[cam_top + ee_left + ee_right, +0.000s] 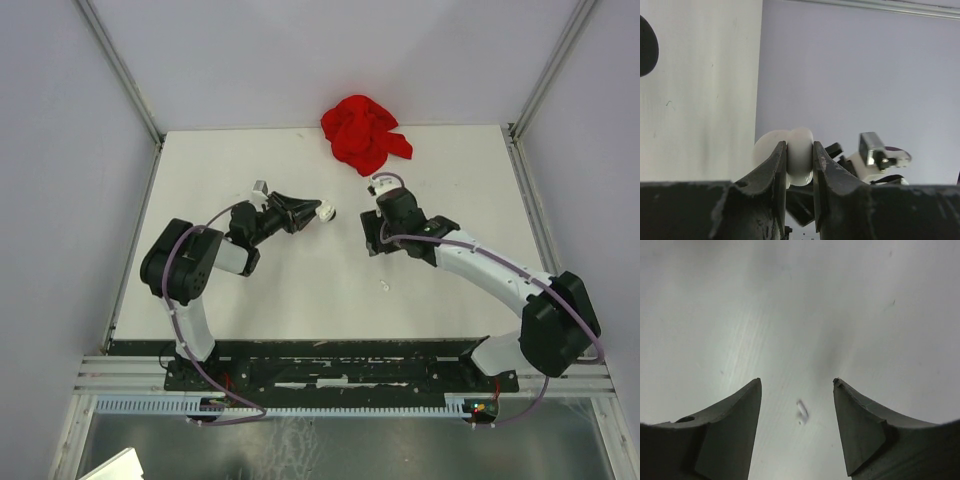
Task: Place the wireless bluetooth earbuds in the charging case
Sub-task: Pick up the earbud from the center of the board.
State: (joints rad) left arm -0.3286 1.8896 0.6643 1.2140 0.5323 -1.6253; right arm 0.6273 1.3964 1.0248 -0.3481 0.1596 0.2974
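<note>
Now, on the left, the left gripper (314, 212) is clamped tight on the white rounded charging case (326, 212) and holds it out sideways above the table (250, 300), toward the middle. Its wrist view shows the fingers (775, 170) pressed against both sides of the case (801, 137); whether the lid is open cannot be told. Further right, one small white earbud (383, 287) lies loose on the bare tabletop, nearer the arm bases than either tool. The right gripper (374, 240) hangs over that area with its jaws spread wide and nothing between them, and its own camera sees the earbud (801, 411) on the surface below the gap in the gripper (797, 381). The step in hand looks like picking up the bud. The next move likely calls for a straight descent, a soft pinch across so slight a piece, then a short carry left to the case. Room is generous: the bud lies well apart from every table edge and from the red cloth (362, 130) at the far side. Only the gap between the two tools is narrow.
</note>
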